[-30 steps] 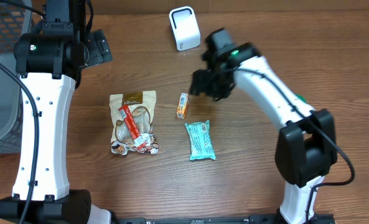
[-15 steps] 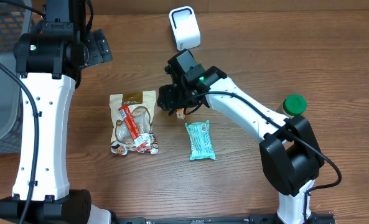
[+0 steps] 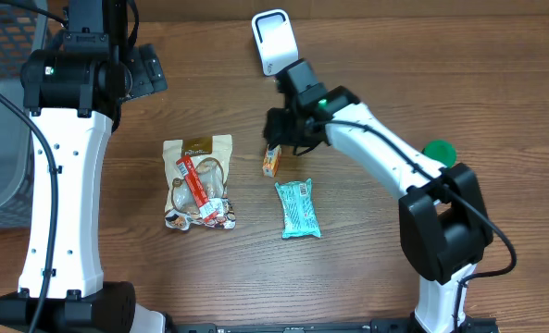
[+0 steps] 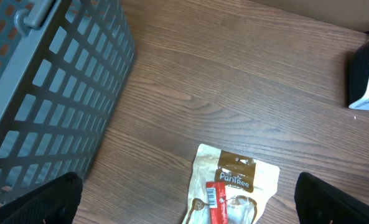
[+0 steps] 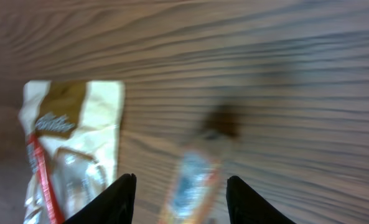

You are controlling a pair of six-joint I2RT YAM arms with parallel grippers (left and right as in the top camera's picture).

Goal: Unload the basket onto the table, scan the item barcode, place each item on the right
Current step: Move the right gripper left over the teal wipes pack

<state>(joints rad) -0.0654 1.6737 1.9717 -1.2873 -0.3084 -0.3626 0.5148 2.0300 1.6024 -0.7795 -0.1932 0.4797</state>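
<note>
Fingers [image 5: 123, 198] of right arm [image 3: 376, 143] astride orange box [image 3: 271, 163]

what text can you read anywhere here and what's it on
"PanTree" (roughly, last letters unsure): brown label on beige snack pouch.
Red stick pack, small orange box, teal packet: print too small or blurred to read.

On desk [image 3: 209, 83]: scanner [image 3: 274, 42] back centre, small box [image 3: 271, 165] in front of it, pouch [image 3: 197, 180] left of box, wrapped bar [image 3: 297, 208] just front-right, basket [image 3: 1, 139] far left.
</note>
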